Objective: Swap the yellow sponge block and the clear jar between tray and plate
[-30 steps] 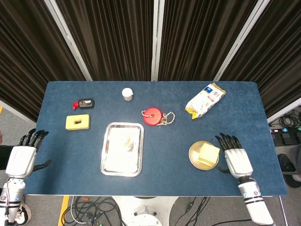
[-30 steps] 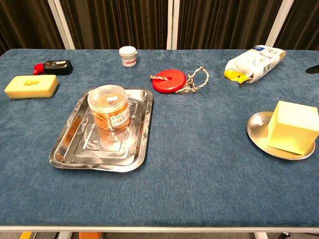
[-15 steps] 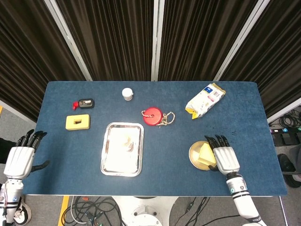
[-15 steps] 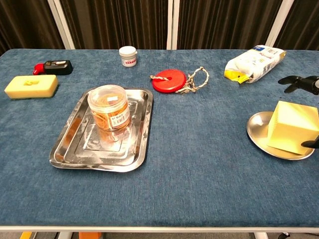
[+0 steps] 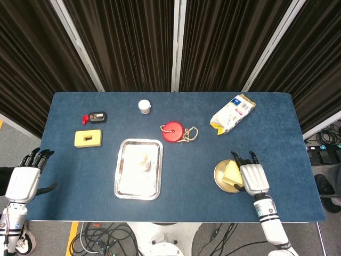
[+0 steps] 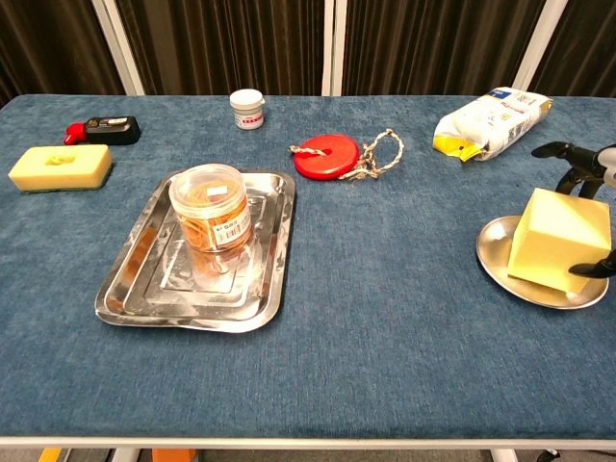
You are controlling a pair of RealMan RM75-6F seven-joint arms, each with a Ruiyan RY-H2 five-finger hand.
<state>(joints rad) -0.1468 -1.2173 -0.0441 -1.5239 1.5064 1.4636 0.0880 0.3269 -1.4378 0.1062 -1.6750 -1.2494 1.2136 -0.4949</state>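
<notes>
The right robot hand (image 5: 253, 178) has slid in from beside the plate (image 6: 497, 248) and now lies over the yellow sponge block (image 6: 558, 239), fingers reaching past its far side and a thumb tip showing at its near corner. The block has shifted slightly on the plate, toward the middle of the worktop (image 6: 385, 289). It looks as though the fingers have closed on it, so I'd say the first lift of the swap is starting. The block has not left the plate yet. The clear jar (image 6: 211, 207) stands upright in the tray (image 6: 135, 289), untouched. The left robot hand (image 5: 22, 180) hangs off the worktop's left edge, fingers apart and holding nothing, in much the same spot as before
</notes>
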